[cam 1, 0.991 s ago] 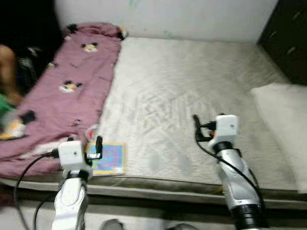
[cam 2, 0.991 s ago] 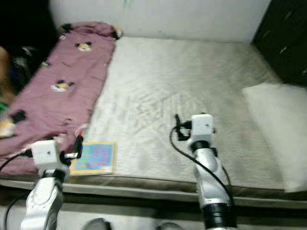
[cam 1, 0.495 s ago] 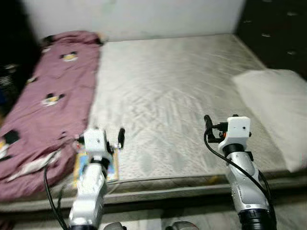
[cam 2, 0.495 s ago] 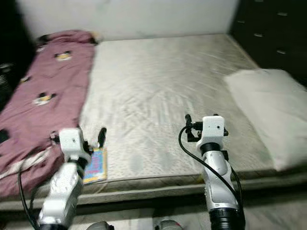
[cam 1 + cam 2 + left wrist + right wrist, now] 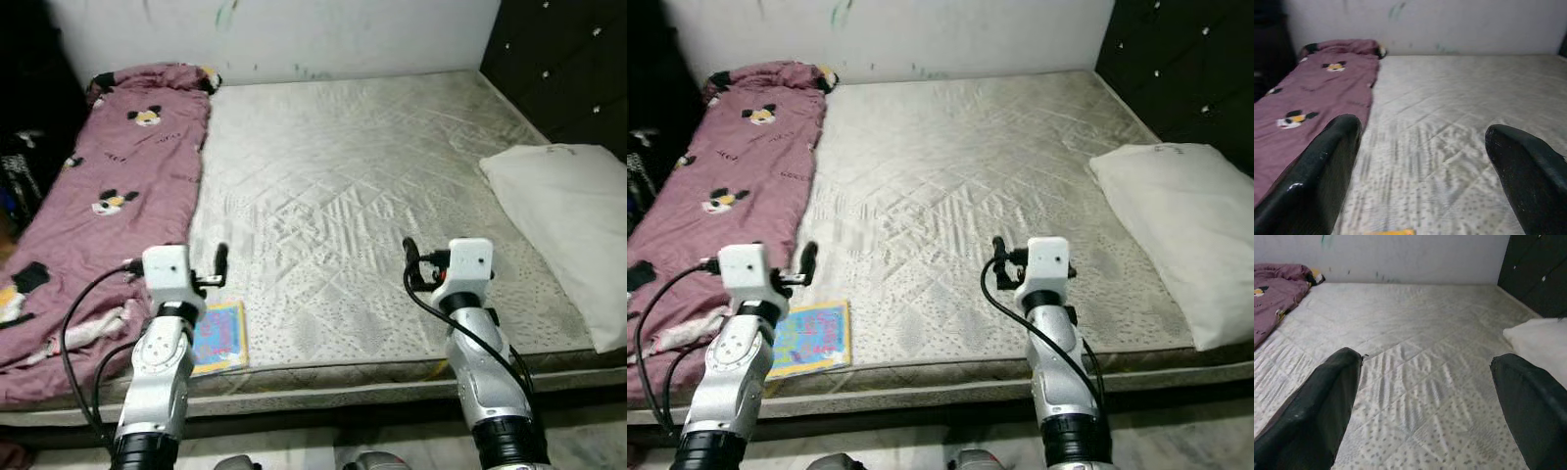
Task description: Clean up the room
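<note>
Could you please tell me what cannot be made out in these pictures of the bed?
- Colourful booklet: cover print too small; left arm overlaps its corner.
- Pillow: right end cut off by the eye views' edge.
- Dark things left of the pink blanket: in shadow, unidentifiable.
- Left gripper, right gripper: finger bases cropped in wrist views.

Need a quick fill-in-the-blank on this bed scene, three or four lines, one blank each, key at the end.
1. The blanket printed with cartoon mice is ____ in colour.
2. The colourful book lies on the mattress beside the robot's ____ gripper.
3. The white pillow lies on the robot's ____ side of the bed.
4. Both grippers' fingers are ____; the right gripper holds nothing.

Missing words: purple; left; right; open
</note>
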Robot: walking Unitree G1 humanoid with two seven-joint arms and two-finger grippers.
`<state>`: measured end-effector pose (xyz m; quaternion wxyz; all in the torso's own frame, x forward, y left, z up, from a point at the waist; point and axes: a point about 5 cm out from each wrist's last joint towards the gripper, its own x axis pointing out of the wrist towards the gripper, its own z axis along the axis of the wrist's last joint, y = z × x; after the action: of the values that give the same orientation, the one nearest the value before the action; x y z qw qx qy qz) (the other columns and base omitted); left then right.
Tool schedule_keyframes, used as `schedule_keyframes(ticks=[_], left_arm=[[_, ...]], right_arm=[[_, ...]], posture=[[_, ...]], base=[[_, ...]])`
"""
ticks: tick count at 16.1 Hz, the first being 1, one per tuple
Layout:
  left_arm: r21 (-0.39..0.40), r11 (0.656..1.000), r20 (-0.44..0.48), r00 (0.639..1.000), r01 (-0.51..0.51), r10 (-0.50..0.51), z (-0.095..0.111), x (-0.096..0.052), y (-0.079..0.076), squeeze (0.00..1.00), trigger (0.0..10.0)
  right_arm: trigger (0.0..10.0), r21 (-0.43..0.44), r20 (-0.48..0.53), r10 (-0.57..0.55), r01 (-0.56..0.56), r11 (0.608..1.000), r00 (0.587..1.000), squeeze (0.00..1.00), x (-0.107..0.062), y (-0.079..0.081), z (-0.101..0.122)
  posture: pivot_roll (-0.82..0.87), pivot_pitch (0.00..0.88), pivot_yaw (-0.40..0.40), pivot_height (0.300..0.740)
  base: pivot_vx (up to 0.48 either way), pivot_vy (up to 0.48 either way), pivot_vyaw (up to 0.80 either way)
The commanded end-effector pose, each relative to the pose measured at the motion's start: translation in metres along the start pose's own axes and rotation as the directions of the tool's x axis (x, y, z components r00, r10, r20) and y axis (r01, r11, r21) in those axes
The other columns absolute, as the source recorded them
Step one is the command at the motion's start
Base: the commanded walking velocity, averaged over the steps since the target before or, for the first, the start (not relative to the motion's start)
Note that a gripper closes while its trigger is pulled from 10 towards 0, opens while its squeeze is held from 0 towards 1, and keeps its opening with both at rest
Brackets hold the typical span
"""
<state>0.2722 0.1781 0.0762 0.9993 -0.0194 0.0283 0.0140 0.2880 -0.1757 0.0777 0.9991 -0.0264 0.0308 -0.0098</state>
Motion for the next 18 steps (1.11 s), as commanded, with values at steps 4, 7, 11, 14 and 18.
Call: schedule_keyframes(ticks=[4,7,11,14,18], left_arm=[[-0.006,0.999,-0.005,0.999,0.046,-0.046,0.001,0.0009,-0.0042,0.0,10.0],[-0.036,0.999,0.005,1.0,0.03,-0.029,0.0031,0.0004,-0.004,0.0,10.0],[-0.04,0.999,0.012,1.0,0.019,-0.019,0.0037,-0.0016,-0.0026,0.0,10.0],[-0.041,0.999,0.008,1.0,0.024,-0.024,0.0033,-0.0021,-0.0036,0.0,10.0],[-0.045,0.999,0.005,1.0,0.028,-0.028,0.003,-0.0018,-0.0047,0.0,10.0]], right_arm=[[10.0,0.016,0.013,0.004,-0.004,1.0,1.0,0.0,0.0029,0.0071,0.004],[10.0,0.009,0.012,0.017,-0.017,1.0,1.0,0.0,0.0056,0.0046,0.0052],[10.0,-0.001,0.016,0.023,-0.023,1.0,1.0,0.0,0.0069,0.0053,0.0059],[10.0,-0.008,0.015,0.026,-0.026,1.0,1.0,0.0,0.0074,0.0045,0.0061],[10.0,-0.015,0.013,0.029,-0.029,0.999,1.0,0.0,0.0078,0.0034,0.0061]], posture=[[-0.1,0.0,0.05,0.74],[-0.09,0.0,0.023,0.74],[-0.08,0.0,0.018,0.74],[-0.09,0.0,0.02,0.74],[-0.09,0.0,0.019,0.74]], base=[[0.0,0.233,0.0],[0.0,0.384,0.0],[0.0,0.397,0.0],[0.0,0.401,0.0],[0.0,0.382,0.0]])
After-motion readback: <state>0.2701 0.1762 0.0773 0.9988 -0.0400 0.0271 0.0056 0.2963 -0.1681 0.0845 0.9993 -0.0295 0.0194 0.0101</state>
